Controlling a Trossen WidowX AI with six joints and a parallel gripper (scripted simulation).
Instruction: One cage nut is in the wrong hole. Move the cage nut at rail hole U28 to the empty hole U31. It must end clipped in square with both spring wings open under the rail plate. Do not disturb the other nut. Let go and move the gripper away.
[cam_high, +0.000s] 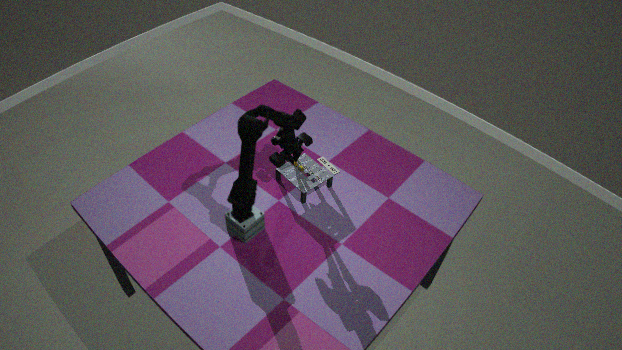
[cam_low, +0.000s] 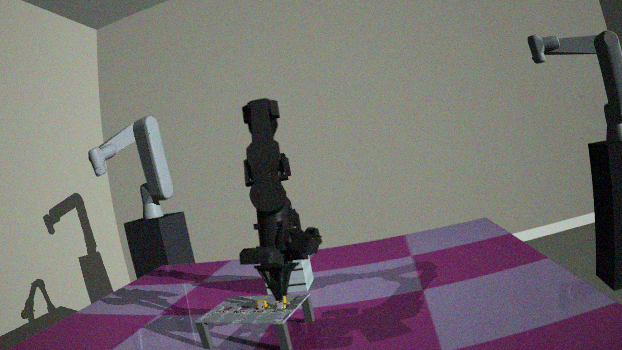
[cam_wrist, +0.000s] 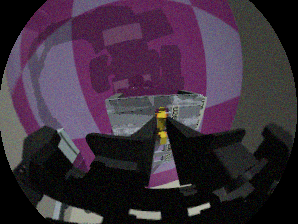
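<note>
My gripper (cam_high: 295, 162) (cam_low: 280, 300) (cam_wrist: 161, 119) points down at the rail plate (cam_high: 288, 173) (cam_low: 231, 316) (cam_wrist: 125, 121). It is shut on a yellow cage nut (cam_low: 284, 301) (cam_wrist: 161, 119), between its fingertips at the plate's top. Whether this nut touches the plate or is slightly raised I cannot tell. Another yellow nut (cam_low: 261, 304) (cam_wrist: 162, 137) sits a short way off on the plate and shows through the gap between the fingers in the wrist view. The spring wings and the underside of the plate are hidden. The hole numbers are too small to read.
The plate stands on short legs (cam_high: 303, 197) on a pink and lilac checkered table. A printed label card (cam_high: 328, 165) lies along one edge of the plate. The arm's pale base block (cam_high: 244, 225) stands beyond the plate. Two grey arms stand in the background.
</note>
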